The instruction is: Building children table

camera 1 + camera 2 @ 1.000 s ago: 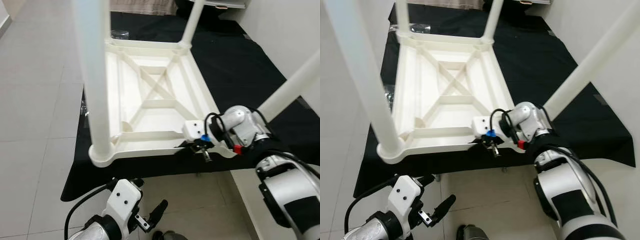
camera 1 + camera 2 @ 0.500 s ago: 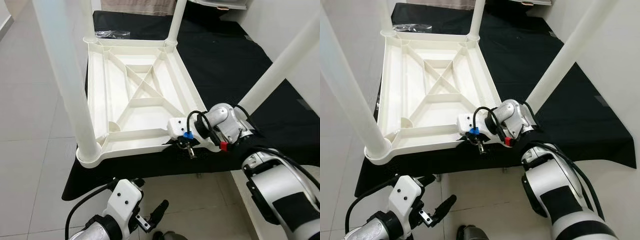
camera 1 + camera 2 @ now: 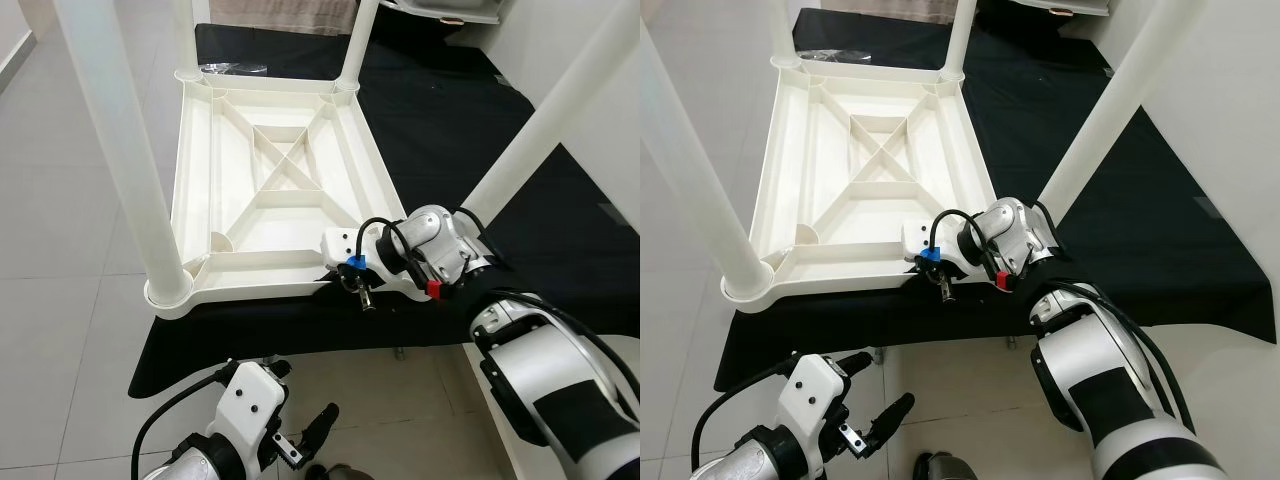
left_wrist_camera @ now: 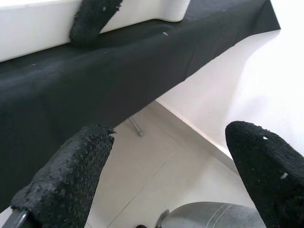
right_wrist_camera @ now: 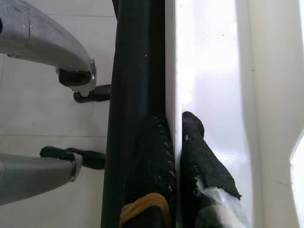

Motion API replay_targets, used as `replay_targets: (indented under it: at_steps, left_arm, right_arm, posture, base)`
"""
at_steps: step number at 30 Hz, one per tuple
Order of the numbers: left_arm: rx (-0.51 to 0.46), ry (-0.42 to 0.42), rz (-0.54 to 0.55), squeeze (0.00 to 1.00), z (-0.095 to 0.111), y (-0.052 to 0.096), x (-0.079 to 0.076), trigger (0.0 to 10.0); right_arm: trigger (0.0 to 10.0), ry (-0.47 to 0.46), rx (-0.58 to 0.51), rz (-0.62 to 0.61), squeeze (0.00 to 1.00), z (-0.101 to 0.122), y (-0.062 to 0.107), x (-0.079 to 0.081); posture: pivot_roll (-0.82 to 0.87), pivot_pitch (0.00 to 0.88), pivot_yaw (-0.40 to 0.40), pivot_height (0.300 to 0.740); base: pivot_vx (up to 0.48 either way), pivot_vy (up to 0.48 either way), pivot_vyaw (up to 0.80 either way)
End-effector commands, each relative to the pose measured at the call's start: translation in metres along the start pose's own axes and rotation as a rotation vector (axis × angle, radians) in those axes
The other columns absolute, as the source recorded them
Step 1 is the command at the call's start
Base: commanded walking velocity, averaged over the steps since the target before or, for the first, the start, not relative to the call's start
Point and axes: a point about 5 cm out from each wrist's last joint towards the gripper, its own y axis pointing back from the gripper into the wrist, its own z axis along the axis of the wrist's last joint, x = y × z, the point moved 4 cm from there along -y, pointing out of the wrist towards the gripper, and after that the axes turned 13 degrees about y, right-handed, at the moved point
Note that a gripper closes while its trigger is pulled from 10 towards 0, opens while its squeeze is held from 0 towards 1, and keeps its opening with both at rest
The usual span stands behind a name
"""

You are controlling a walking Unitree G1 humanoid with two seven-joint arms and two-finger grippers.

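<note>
Here, right gripper (image 5: 173, 142) fingers clenched on the upturned table's rim (image 5: 172, 71), legs cut off above; left gripper (image 4: 166, 156) fingers spread.

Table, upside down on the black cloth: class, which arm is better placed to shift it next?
Right. The right gripper already pinches the table rim; the left gripper hangs open below the cloth edge.

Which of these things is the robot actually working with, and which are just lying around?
In use:
upturned white table
right gripper, clamped on the table's near rim
black cloth beneath it

Lying about:
clear plastic bag behind the table
left gripper, idle, open
</note>
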Motion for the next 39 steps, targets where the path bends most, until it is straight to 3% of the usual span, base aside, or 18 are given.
replay_targets:
  at_steps: [1, 2, 6, 7, 14, 15, 23, 27, 34, 39]
  left_arm:
    - [0.025, 0.01, 0.002, 0.0, -0.008, 0.001, -0.001, 10.0]
    - [0.024, 0.012, 0.003, 0.0, -0.008, 0.001, -0.001, 10.0]
    - [0.023, 0.013, 0.002, 0.0, -0.008, 0.001, -0.001, 10.0]
    - [0.024, 0.013, 0.002, 0.0, -0.008, 0.001, -0.001, 10.0]
    - [0.023, 0.011, 0.003, 0.0, -0.008, 0.0, 0.0, 10.0]
    - [0.023, 0.01, 0.004, 0.0, -0.008, -0.001, 0.0, 10.0]
    - [0.022, 0.005, 0.006, 0.0, -0.009, -0.002, 0.002, 10.0]
    - [0.022, 0.005, 0.011, 0.0, -0.009, -0.004, 0.006, 10.0]
    - [0.022, 0.004, 0.016, 0.0, -0.01, -0.007, 0.012, 10.0]
    - [0.022, -0.003, 0.02, 0.0, -0.011, -0.009, 0.017, 10.0]
  right_arm:
    - [0.0, 0.019, 0.017, -0.052, 0.0, 0.004, 0.001, -0.01]
    - [10.0, 0.013, 0.034, -0.08, 0.0, 0.003, 0.0, -0.012]
    - [10.0, -0.01, 0.041, -0.117, 0.0, 0.003, 0.0, -0.017]
    - [10.0, -0.009, 0.024, -0.134, 1.0, 0.006, 0.0, -0.02]
    - [10.0, -0.005, 0.005, -0.195, 1.0, 0.009, 0.005, -0.028]
    - [10.0, 0.011, -0.002, -0.203, 0.0, 0.01, 0.009, -0.028]
    - [10.0, 0.067, -0.037, -0.233, 0.0, 0.013, 0.034, -0.031]
    - [10.0, 0.168, -0.132, -0.367, 0.0, 0.03, 0.06, -0.037]
    - [10.0, 0.136, -0.245, -0.474, 0.0, 0.049, 0.071, -0.031]
    - [10.0, 0.034, -0.422, -0.591, 0.0, 0.074, 0.076, -0.015]
  posture:
    - [0.08, 0.127, -0.178, 0.74]
    - [0.08, 0.127, -0.177, 0.74]
    - [0.08, 0.128, -0.176, 0.74]
    - [0.08, 0.128, -0.176, 0.74]
    - [0.08, 0.121, -0.173, 0.74]
    - [0.08, 0.119, -0.171, 0.74]
    - [0.07, 0.112, -0.167, 0.74]
    - [0.07, 0.104, -0.161, 0.74]
    - [0.06, 0.088, -0.149, 0.74]
    - [0.06, 0.076, -0.142, 0.74]
  base:
    - [0.0, 0.0, 0.0]
    - [0.0, 0.0, 0.0]
    - [0.0, 0.0, 0.0]
    - [0.0, 0.0, 0.0]
    - [0.0, 0.0, 0.0]
    - [0.0, 0.0, 0.0]
    - [0.0, 0.0, 0.0]
    - [0.0, 0.0, 0.0]
    - [0.0, 0.0, 0.0]
    - [0.0, 0.0, 0.0]
